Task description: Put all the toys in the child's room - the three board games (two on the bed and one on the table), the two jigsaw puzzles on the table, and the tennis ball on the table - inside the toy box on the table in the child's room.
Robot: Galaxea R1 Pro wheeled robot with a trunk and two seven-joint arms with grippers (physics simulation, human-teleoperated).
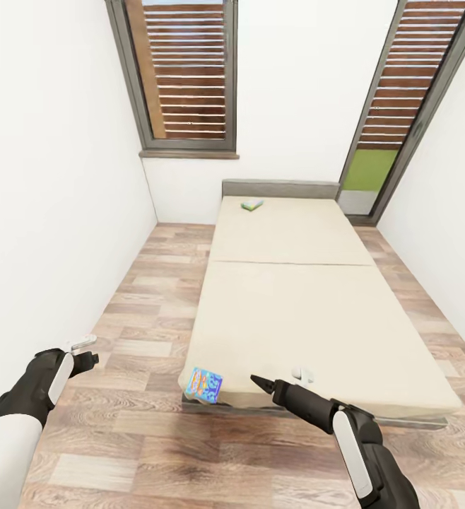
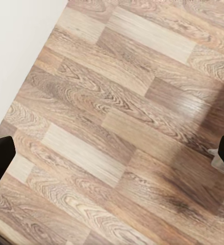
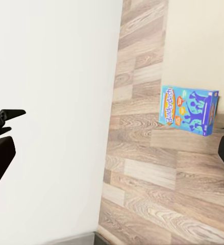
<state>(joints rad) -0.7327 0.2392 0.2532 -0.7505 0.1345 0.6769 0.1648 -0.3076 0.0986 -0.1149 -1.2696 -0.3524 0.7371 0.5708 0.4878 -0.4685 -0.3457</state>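
Blue board game [image 1: 205, 384] sits at the bed's [image 1: 317, 311] foot corner, just ahead of my empty, open right gripper [image 1: 261, 382]. White-green game [image 1: 252, 205] lies far beyond. Left gripper [image 1: 84, 346] open, empty. Nothing collected yet, I judge.
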